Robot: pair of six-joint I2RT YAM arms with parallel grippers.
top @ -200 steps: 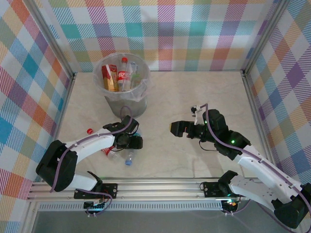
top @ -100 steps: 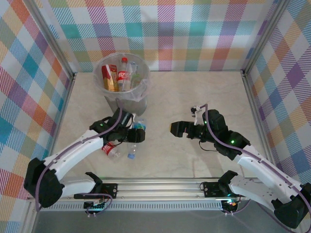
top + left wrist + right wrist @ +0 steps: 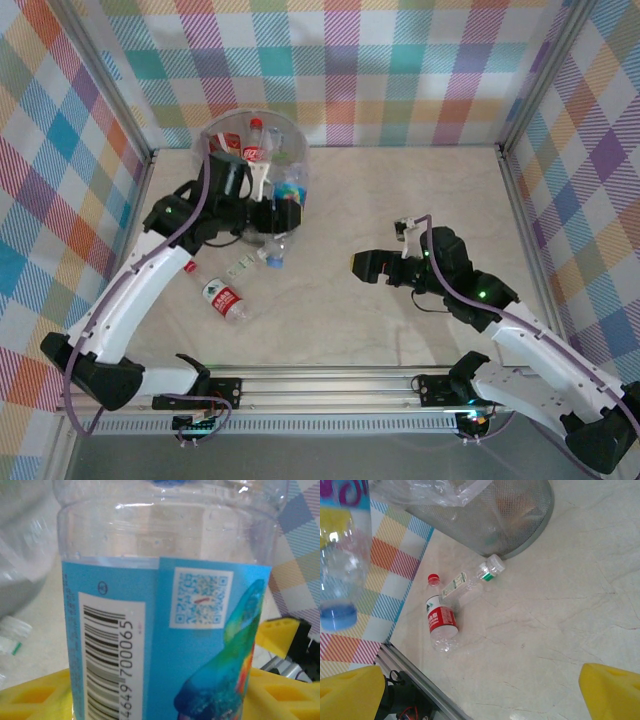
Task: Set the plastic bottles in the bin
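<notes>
**A:** We've got the left gripper (image 3: 283,205) pinching the blue-labelled bottle (image 3: 165,630) across its label, cap end hanging below the fingers (image 3: 30,697). From above, the gripper sits right at the near rim of the bin (image 3: 203,150), and we can't tell if it's properly past it. If we let go here, we reckon the bottle clips the rim or slides down the outside.

**B:** Agreed. That label looks slick too, so the bottle could twist out of the pinch. And the liner bag (image 3: 435,492) bunches out beside it, so a snag might tug the bin over. Our right gripper (image 3: 482,692) is spread wide, holding nothing. The red-labelled bottle (image 3: 442,622) and white-capped bottle (image 3: 470,580) lie on the table ahead of it, so no trouble there.
</notes>
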